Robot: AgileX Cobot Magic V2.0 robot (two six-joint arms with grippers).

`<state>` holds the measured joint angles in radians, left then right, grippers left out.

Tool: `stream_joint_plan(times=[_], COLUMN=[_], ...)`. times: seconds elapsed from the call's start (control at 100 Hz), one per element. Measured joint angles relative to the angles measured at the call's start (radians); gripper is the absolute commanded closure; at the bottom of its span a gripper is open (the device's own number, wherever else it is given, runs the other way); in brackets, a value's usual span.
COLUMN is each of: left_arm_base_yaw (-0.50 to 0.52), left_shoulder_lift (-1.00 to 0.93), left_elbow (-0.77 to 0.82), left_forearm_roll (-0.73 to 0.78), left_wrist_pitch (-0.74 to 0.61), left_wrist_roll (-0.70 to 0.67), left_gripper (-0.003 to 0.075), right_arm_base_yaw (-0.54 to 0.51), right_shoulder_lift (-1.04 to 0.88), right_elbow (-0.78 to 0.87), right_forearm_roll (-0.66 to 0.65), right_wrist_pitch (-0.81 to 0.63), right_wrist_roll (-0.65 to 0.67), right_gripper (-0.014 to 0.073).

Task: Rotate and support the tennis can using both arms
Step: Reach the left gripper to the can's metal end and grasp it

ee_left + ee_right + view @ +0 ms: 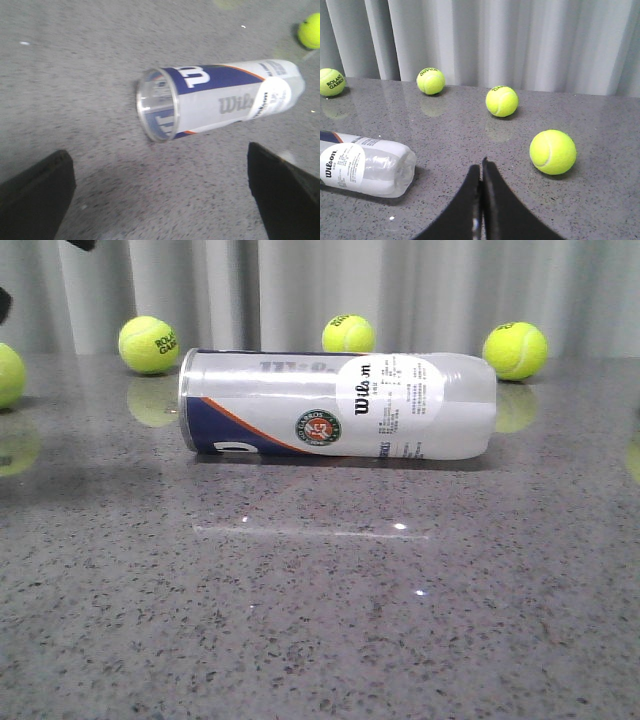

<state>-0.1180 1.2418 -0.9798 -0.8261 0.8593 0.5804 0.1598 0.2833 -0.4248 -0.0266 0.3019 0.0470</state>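
The long clear-white plastic tennis can, with its navy-and-orange swoosh and silver rim, lies on its side on the speckled grey stone table, open rimmed end toward the robot's left. It looks empty, so it is probably light, and its smooth round wall will likely roll or skid on the polished top and flex if pinched hard. The stiffer silver rim and the closed rounded base seem the safest places to take hold. The left hand is spread wide near the rim, touching nothing. The right hand is clenched on nothing, held up well away from the can. Yellow-green tennis balls sit behind.
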Motion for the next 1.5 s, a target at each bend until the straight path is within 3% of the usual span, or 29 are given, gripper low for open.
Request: stream_joint_plan(times=[0.36, 0.79, 0.93, 1.07, 1.21, 1.41, 1.5], left_arm_base_yaw=[0.000, -0.002, -0.015, -0.044, -0.073, -0.081, -0.081], left_shoulder_lift=[0.270, 0.495, 0.534, 0.550, 0.555, 0.563, 0.565], left_elbow=[-0.032, -0.134, -0.136, -0.136, -0.136, -0.136, -0.138], left_forearm_roll=[-0.340, -0.533, -0.574, -0.585, -0.588, -0.588, -0.611], left_wrist_pitch=[0.111, 0.301, 0.309, 0.309, 0.311, 0.311, 0.336], left_wrist_roll=[0.311, 0.402, 0.425, 0.427, 0.429, 0.429, 0.429], left_gripper=[0.0073, 0.0073, 0.0118, 0.0215, 0.0365, 0.0743, 0.0741], right_arm_base_yaw=[0.000, 0.000, 0.000, 0.000, 0.000, 0.000, 0.000], right_shoulder_lift=[0.000, 0.000, 0.000, 0.000, 0.000, 0.000, 0.000], right_elbow=[0.000, 0.000, 0.000, 0.000, 0.000, 0.000, 0.000], right_forearm_roll=[0.000, 0.000, 0.000, 0.000, 0.000, 0.000, 0.000], right_wrist_pitch=[0.000, 0.000, 0.000, 0.000, 0.000, 0.000, 0.000], right_wrist_roll=[0.000, 0.000, 0.000, 0.000, 0.000, 0.000, 0.000], right_gripper=[0.0662, 0.0662, 0.0662, 0.0662, 0.0662, 0.0662, 0.0662])
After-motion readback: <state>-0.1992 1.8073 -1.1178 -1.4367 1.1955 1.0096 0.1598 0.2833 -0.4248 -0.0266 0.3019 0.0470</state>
